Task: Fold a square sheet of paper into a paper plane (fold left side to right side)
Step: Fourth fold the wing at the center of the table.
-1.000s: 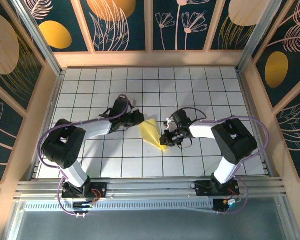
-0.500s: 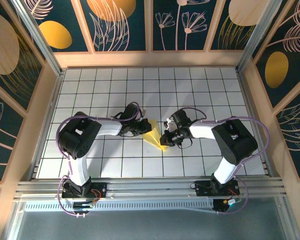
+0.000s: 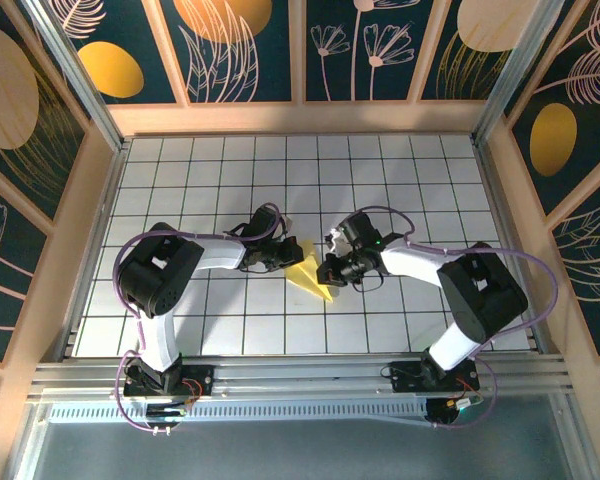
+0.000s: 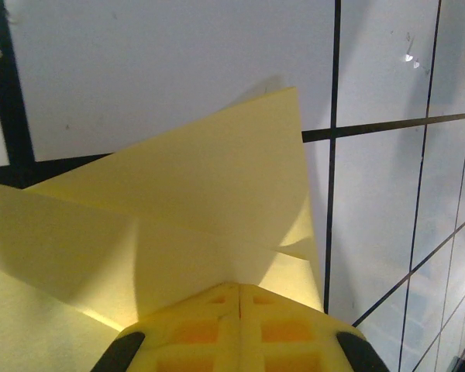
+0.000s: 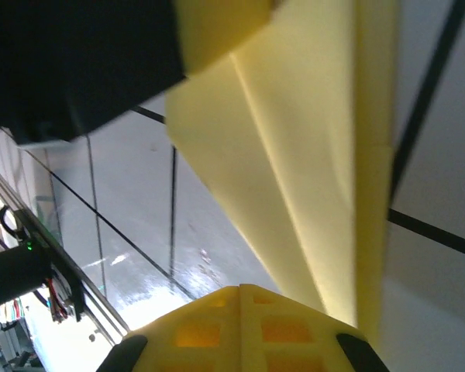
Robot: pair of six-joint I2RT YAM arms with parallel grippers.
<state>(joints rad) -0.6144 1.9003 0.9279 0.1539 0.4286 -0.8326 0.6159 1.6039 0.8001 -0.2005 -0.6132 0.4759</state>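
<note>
The yellow sheet of paper (image 3: 310, 273) lies on the white grid table, folded into a narrow pointed wedge with creases. My left gripper (image 3: 286, 256) is shut, and its yellow pads rest on the paper's left edge. In the left wrist view the closed tips (image 4: 239, 285) press on the layered folds (image 4: 201, 194). My right gripper (image 3: 326, 270) is shut at the paper's right edge. In the right wrist view its closed tips (image 5: 239, 288) sit beside the long folded flap (image 5: 310, 155), with the left gripper's dark body (image 5: 77, 62) beyond it.
Wooden walls (image 3: 300, 118) with dark painted panels close in the tiled table on three sides. A metal rail (image 3: 300, 375) with both arm bases runs along the near edge. Purple cables loop from each arm.
The left arm has swung in and brought its gripper right onto the paper's left edge. The right arm's elbow has shifted right, its gripper edging up along the paper. The paper looks narrower.
</note>
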